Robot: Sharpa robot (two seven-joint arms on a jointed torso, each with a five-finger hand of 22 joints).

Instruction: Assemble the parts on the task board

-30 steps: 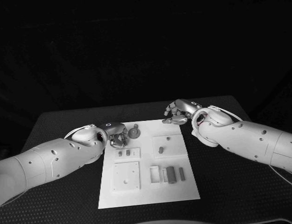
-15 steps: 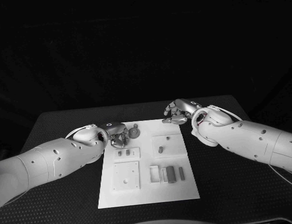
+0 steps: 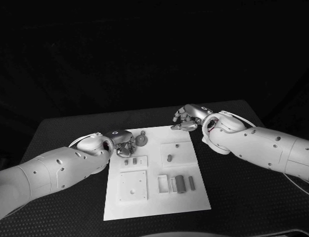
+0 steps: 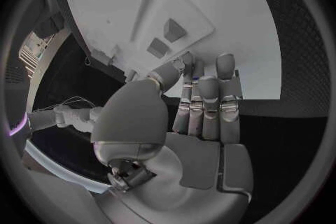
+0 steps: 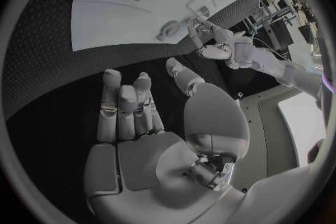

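Note:
The white task board (image 3: 154, 207) lies in the middle of the table. My left hand (image 3: 123, 143) is at its far left corner, where thumb and fingertips are beside a round grey part (image 3: 141, 140) on the board. The right wrist view has that part (image 5: 169, 28) beside the left hand (image 5: 210, 42). In the left wrist view the left hand (image 4: 203, 106) reaches over the board (image 4: 210, 5), its fingers bent and close together. My right hand (image 3: 186, 120) hovers off the board's far right corner. It holds nothing, and the right wrist view shows that right hand (image 5: 140, 117) over black table.
On the board are a small raised plate with two little pieces (image 3: 132, 161), a plate with a short peg (image 3: 170, 158), a square plate (image 3: 133, 186) and a tray of upright bars (image 3: 177, 184). Black table surrounds the board.
My left forearm has shifted slightly. The round part and both hands stay nearly where they were.

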